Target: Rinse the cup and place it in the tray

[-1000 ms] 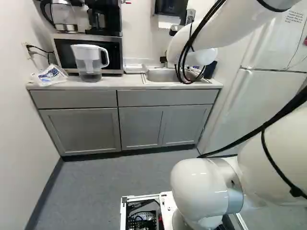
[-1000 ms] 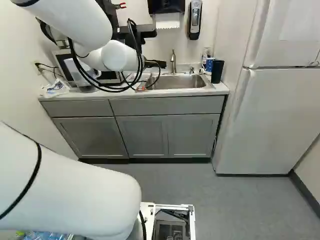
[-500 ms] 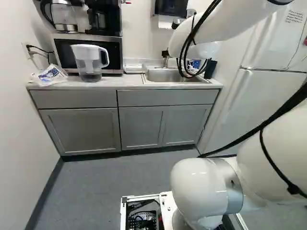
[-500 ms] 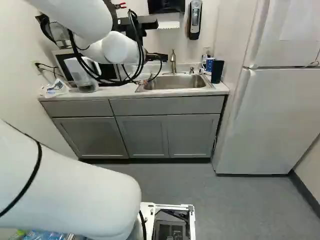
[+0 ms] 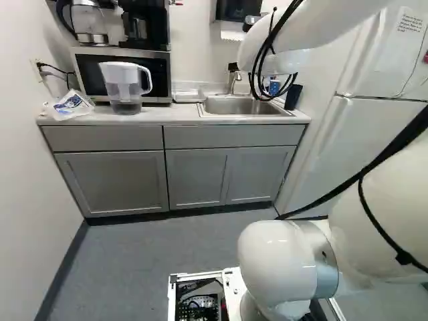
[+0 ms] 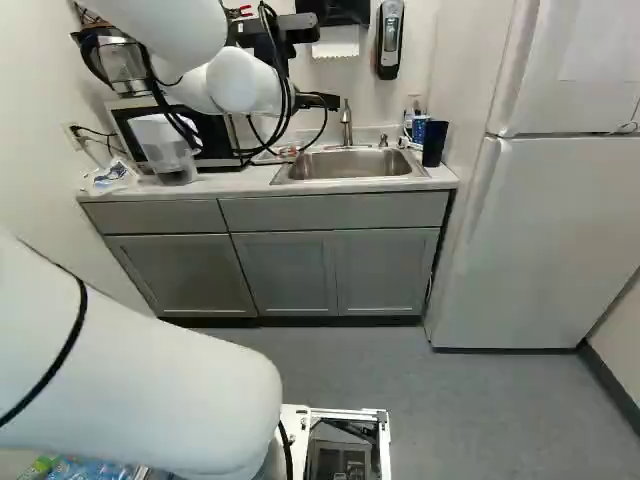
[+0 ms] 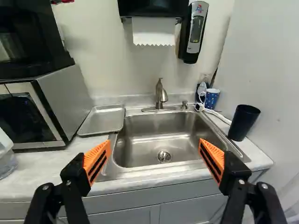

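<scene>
Stainless-steel sink [image 5: 231,105] and filter pitcher [image 5: 122,81] share the countertop [image 5: 160,117] in the left base view. The right base view shows part of the gripper [image 6: 322,101] beyond the white arm [image 6: 240,82]. In the wrist view, its orange-padded fingers [image 7: 97,161] stand wide apart; the metal tray [image 7: 102,120] lies between microwave [image 7: 65,105] and sink, the mug [image 7: 211,99] and dark tumbler [image 7: 243,123] across the sink from it.

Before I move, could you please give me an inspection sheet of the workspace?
Surface: pale counter with inset sink.
Job's things: tray between microwave and sink; patterned cup and dark tumbler across the sink.
Clutter: pitcher and plastic bag near the microwave.
Pincer: open, nothing gripped.
Cables: black cables along the arm; white cord by the patterned cup.
Surroundings: refrigerator beside the counter.
</scene>
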